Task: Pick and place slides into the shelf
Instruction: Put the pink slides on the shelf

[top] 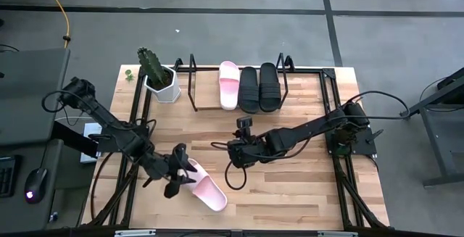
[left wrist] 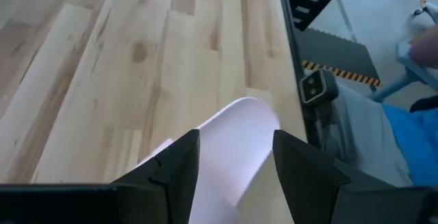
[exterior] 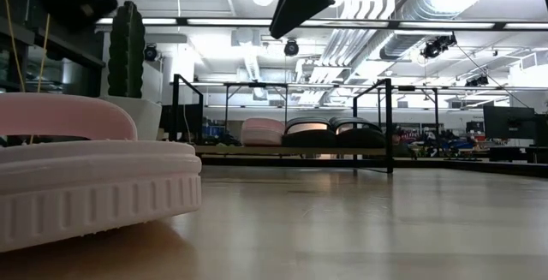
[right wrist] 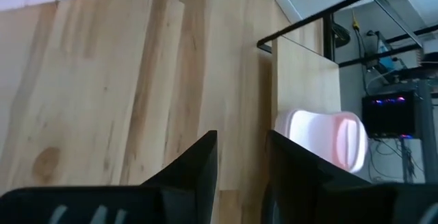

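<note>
left claw (top: pixel 176 173): fingers apart over pink slide (top: pixel 205 188), lower centre
grip: straddle strap squarely, then lift (judgement)
right claw (top: pixel 241 152): fingers apart, empty
shelf (top: pixel 235 85): three in

No legible text, label, brand, number or sign is seen on the slides, the shelf or the wooden surface.

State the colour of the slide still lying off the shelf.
Pale pink slide; the high view shows it best.
</note>
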### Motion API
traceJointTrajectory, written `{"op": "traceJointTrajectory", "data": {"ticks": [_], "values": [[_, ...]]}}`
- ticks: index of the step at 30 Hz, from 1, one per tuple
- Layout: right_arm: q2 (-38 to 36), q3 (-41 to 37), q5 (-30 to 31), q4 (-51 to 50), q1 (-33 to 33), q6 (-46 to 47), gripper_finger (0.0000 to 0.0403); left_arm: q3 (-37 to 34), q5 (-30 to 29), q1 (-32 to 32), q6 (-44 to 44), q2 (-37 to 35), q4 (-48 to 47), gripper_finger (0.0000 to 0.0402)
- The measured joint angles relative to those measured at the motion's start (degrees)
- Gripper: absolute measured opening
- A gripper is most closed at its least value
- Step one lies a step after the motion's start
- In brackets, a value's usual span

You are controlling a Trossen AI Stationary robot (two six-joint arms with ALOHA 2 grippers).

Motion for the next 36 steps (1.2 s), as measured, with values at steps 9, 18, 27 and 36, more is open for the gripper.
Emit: {"op": "traceJointTrajectory", "data": {"ticks": [9,18,27,36], "values": [[0.00,0.00,2.16,-1.53,-0.75,0.86,0.0114,10.84,-3.48,-5.96,-0.39,7.13,-5.71,0.0175],[0.00,0.00,2.12,-5.79,-2.34,4.35,0.0114,30.16,-7.49,-10.50,-1.95,19.56,-22.58,0.0175],[0.00,0.00,1.23,-9.21,-1.11,9.29,0.0114,45.62,-13.30,-15.33,-9.33,28.80,-37.67,0.0175],[0.00,0.00,0.35,-8.87,2.99,11.98,0.0114,52.59,-13.68,-16.70,-21.41,36.40,-48.33,0.0175]]}}
